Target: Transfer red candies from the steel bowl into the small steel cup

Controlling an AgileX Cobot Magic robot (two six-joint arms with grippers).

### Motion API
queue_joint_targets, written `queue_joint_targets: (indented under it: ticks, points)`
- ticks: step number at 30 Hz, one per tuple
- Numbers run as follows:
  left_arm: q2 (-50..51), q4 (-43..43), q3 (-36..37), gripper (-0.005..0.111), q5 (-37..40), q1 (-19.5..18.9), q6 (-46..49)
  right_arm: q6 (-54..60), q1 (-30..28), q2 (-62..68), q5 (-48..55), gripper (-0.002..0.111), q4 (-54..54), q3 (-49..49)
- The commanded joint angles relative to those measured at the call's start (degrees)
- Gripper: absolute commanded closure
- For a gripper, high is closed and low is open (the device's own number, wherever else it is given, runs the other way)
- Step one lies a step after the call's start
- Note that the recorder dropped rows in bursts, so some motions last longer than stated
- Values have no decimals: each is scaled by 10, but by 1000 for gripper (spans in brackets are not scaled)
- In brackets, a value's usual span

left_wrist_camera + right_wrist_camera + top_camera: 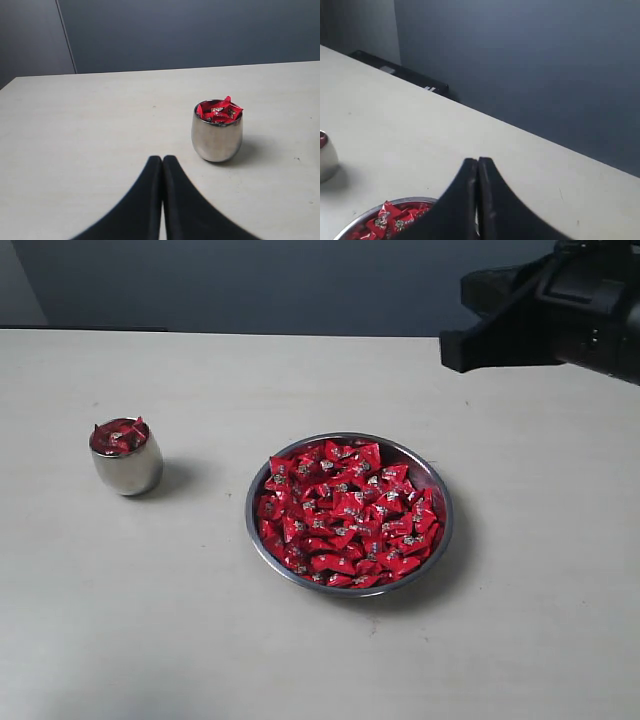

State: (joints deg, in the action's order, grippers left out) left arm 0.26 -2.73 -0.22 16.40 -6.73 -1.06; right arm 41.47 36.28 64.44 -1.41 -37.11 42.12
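Pale tabletop (pixel 320 670) — right gripper (pixel 477 162) is hovering far-right, pinched together and empty, needing to spread before dipping into the steel bowl (pixel 428 472) for red candies (pixel 345 515).

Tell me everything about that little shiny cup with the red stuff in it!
The small steel cup is a shiny, mirror-like silver tumbler with rounded sides and no handle. It stands upright on the pale table. Red candies fill it to the rim, wrapper ends poking above. Nothing else touches it; the steel bowl sits apart.
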Motion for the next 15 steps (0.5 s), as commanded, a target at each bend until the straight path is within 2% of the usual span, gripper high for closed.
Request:
queue_joint_targets:
  ticks: [1, 15]
  points:
    - [-3, 1, 2, 106, -1, 0, -1, 3, -3, -64, -8, 109, -38, -47]
    - [-3, 1, 2, 106, -1, 0, -1, 3, -3, -232, -9, 109, -83, -156]
